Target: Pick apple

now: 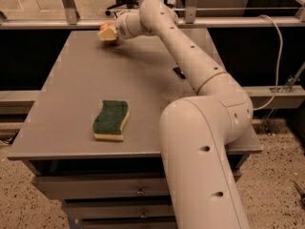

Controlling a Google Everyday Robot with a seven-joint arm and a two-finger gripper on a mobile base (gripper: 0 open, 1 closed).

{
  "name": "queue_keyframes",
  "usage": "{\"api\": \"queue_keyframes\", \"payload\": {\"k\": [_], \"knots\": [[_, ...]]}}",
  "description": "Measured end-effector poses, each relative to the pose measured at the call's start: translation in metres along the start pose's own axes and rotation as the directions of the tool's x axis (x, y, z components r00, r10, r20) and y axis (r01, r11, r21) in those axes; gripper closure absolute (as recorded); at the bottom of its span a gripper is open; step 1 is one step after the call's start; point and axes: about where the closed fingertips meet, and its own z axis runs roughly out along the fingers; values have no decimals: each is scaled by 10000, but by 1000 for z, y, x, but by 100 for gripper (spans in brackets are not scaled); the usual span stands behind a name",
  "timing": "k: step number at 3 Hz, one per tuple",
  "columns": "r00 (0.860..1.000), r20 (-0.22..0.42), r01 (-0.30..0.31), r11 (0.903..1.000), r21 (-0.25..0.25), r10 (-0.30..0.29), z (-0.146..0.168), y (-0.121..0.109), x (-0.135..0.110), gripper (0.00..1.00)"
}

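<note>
Reaching to the far left corner of the counter [71, 89], the tool [108, 33] sits low at the surface. The apple [106, 25] shows only as a reddish patch at the tool's far upper side. The tool is closed, likely clamped on the fruit.

Risk noted: the apple is round and lies close to the counter's far edge. An off-centre squeeze or a nudge would likely send it rolling off the far side. A lift begun without a firm hold would likely drop it.

Pose: the arm [190, 56] runs from the large near-right joint up and left across the counter, almost fully stretched, with the wrist bent left. The green sponge [111, 119] lies at the near side, well apart.
</note>
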Motion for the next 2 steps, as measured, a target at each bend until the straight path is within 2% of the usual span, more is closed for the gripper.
{"api": "queue_keyframes", "payload": {"k": [1,2], "knots": [[9978,651,198,9981,-589,-160,-26,16,-20,100],[9908,1295,580,9891,-1356,-403,-53,45,-42,100]]}}
